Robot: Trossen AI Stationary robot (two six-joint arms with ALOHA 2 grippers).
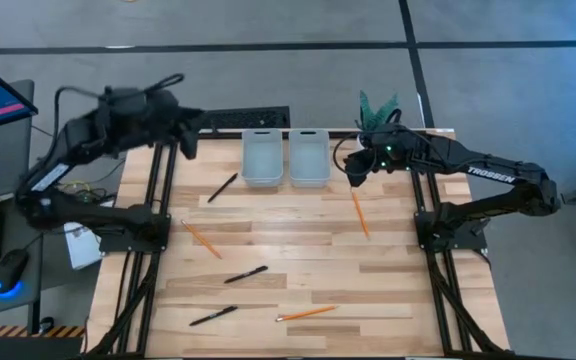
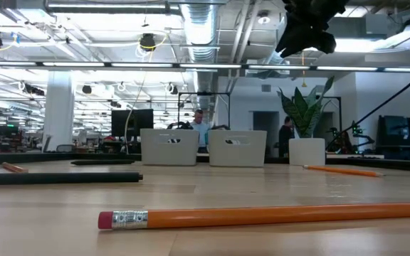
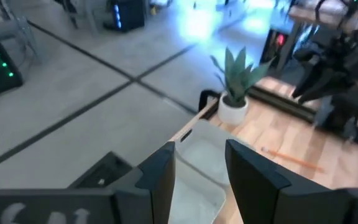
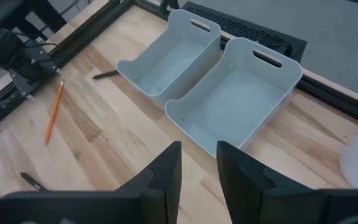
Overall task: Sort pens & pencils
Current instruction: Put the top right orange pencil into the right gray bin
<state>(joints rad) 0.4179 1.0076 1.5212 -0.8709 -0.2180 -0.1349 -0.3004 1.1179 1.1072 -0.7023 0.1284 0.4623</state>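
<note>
Two empty-fingered grippers, left point(image 3: 197, 180) and right point(image 4: 197, 180), part-open; nearest thin orange wooden pencil point(image 1: 360, 214) suits right: descend square, pinch mid-shaft

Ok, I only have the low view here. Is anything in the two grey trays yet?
Observer: No. The right wrist view looks straight into the grey trays, and both are empty.
Operator: How many pens are on the table?
Observer: Three black pens, all on the wood: one close to the trays and two farther from them.
Operator: And which hand is closest to a pickup?
Observer: The right hand. It is open and empty, and it hovers beside the trays near one end of an orange pencil.
</note>
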